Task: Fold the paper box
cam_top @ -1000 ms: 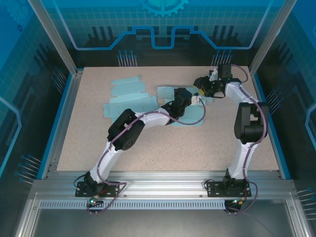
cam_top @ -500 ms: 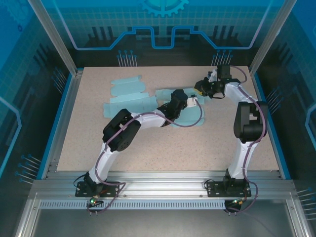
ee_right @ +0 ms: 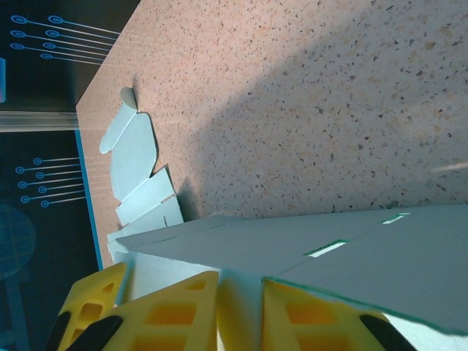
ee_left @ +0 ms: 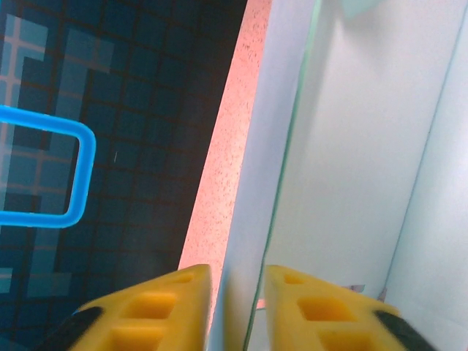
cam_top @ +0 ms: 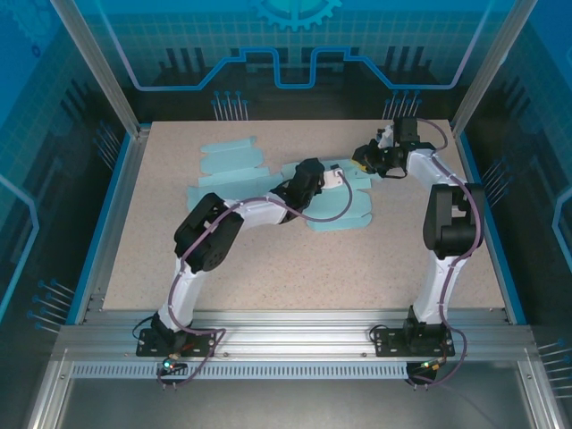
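I'm swinging my left arm leftward. The left gripper [cam_top: 338, 176] is closing, fingers narrow, on a panel of the pale turquoise paper box blank [cam_top: 344, 210] mid-table, while the right gripper [cam_top: 364, 161] is clamping its far flap, likely bracing the crease.

Top camera high behind the arm bases [cam_top: 179, 340], facing down over the table [cam_top: 268, 259], wrist cameras close along their fingers [ee_left: 146, 307], all views sharing the paper box [cam_top: 353, 219].
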Controlling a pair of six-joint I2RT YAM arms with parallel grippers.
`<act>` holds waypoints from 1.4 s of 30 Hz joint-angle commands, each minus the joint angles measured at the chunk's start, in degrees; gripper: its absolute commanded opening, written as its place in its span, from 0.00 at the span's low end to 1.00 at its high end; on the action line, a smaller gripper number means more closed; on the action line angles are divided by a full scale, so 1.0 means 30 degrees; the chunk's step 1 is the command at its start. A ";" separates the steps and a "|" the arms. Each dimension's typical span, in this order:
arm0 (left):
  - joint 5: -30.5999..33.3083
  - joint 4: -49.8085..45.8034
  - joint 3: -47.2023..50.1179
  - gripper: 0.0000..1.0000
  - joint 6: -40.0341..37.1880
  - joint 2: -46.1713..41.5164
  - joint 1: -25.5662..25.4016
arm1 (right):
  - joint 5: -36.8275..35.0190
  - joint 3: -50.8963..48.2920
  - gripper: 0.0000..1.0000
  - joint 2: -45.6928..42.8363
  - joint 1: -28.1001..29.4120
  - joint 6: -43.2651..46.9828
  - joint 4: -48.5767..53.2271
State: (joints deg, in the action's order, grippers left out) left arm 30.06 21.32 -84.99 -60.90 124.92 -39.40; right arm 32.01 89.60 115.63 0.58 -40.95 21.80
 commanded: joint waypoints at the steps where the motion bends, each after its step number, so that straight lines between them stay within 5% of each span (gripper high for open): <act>1: -0.0570 0.0553 0.0169 0.16 0.0449 -0.0797 0.0068 | 0.0140 0.0041 0.20 0.0158 -0.0193 0.0320 0.0042; 6: -0.0647 0.1384 -0.0026 0.00 0.0064 -0.0456 0.0018 | 0.0144 -0.0071 0.20 -0.0092 -0.0197 0.0429 0.0027; 10: -0.0473 0.2877 0.0234 0.00 -0.1186 -0.0275 -0.0081 | -0.0116 -0.0211 0.23 -0.0544 -0.0193 0.0724 0.0270; 18: -0.0326 0.5169 0.1339 0.00 -0.4030 -0.0159 -0.0227 | -0.1244 -0.1489 0.46 -0.2869 -0.1135 0.2249 0.1161; 29: -0.1139 0.4164 0.2049 0.00 -0.4103 -0.0559 -0.0325 | -0.2102 -0.8532 0.46 -0.7530 -0.3406 0.3566 -0.0086; 42: -0.1174 0.2644 0.1763 0.00 -0.3524 -0.0596 -0.0215 | -0.2942 -0.8833 0.44 -0.4429 -0.2238 0.2843 -0.2734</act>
State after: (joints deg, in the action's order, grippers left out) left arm 27.53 31.48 -79.64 -72.16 124.86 -40.23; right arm 25.12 60.64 99.72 -7.44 -32.32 15.62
